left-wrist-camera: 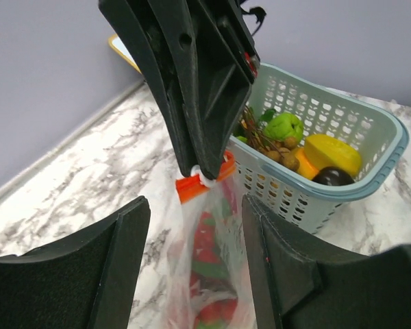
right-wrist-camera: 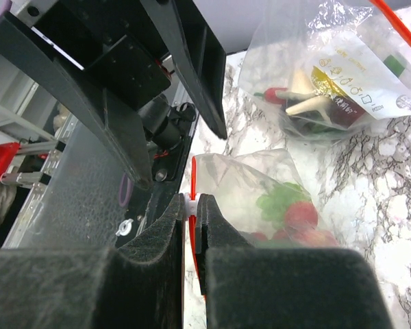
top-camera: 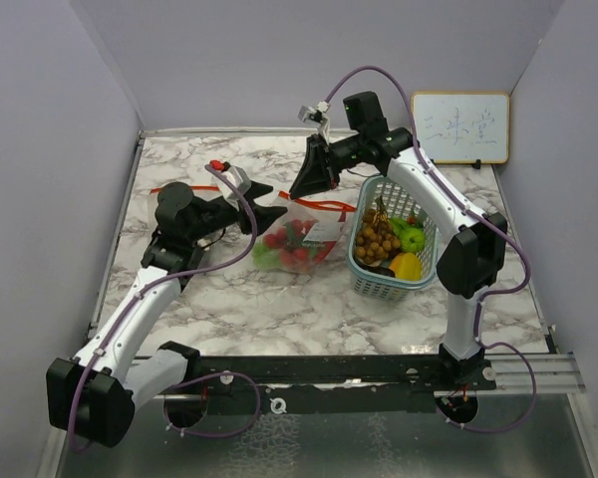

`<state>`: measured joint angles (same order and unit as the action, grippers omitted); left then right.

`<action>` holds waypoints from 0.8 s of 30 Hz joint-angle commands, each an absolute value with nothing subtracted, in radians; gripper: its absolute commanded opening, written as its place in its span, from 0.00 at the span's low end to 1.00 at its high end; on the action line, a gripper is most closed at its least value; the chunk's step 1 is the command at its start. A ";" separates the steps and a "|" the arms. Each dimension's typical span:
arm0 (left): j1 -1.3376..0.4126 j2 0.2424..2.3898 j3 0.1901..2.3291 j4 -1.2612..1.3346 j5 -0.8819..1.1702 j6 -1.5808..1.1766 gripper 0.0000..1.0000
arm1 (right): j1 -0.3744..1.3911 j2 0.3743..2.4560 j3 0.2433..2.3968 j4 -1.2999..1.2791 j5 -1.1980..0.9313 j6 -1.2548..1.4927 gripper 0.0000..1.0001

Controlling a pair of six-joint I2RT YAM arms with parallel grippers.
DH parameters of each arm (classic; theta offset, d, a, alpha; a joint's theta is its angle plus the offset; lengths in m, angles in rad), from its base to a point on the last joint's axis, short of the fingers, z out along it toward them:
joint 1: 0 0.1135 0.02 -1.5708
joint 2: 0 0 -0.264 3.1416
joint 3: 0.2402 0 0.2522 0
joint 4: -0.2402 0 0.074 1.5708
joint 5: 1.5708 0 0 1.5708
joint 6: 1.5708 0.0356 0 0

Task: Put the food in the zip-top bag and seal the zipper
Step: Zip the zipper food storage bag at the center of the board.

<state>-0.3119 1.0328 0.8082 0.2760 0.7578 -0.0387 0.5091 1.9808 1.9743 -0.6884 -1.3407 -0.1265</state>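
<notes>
The right hand [right-wrist-camera: 192, 204] is pinching the zipper [left-wrist-camera: 190, 186] on the zip-top bag [left-wrist-camera: 209, 274] — the left hand [left-wrist-camera: 195, 204] is hovering wide apart beside it.

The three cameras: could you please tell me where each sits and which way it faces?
Top external: above and behind the bases, looking down on the marble table; both arms, left gripper and right gripper show.
Left wrist: on the left arm, facing the teal basket; its own open fingers show.
Right wrist: on the right arm, facing back toward the bases; its own fingers pinch the zipper.
Shared: both wrist views show the zip-top bag and the other gripper.
</notes>
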 commanded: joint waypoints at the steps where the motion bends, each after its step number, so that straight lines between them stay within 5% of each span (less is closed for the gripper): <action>1: -0.308 1.024 0.849 0.257 0.688 0.020 0.59 | 0.513 1.928 1.964 -0.692 -1.384 -0.140 0.02; 17: -0.315 1.161 0.801 0.482 0.842 -0.133 0.56 | 0.514 1.900 1.940 -0.689 -1.393 -0.139 0.02; 21: -0.316 1.196 0.809 0.511 0.892 -0.166 0.36 | 0.514 1.900 1.943 -0.683 -1.395 -0.133 0.02; 23: -0.317 1.214 0.819 0.507 0.918 -0.176 0.04 | 0.514 1.900 1.944 -0.683 -1.393 -0.133 0.02; 24: -0.318 1.219 0.829 0.495 0.923 -0.180 0.00 | 0.514 1.900 1.944 -0.683 -1.392 -0.132 0.02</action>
<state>-0.3122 1.1896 0.8104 0.4591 0.8543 -0.1463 0.5091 1.9488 1.9415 -0.6849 -1.3457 -0.1337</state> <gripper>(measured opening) 0.175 0.062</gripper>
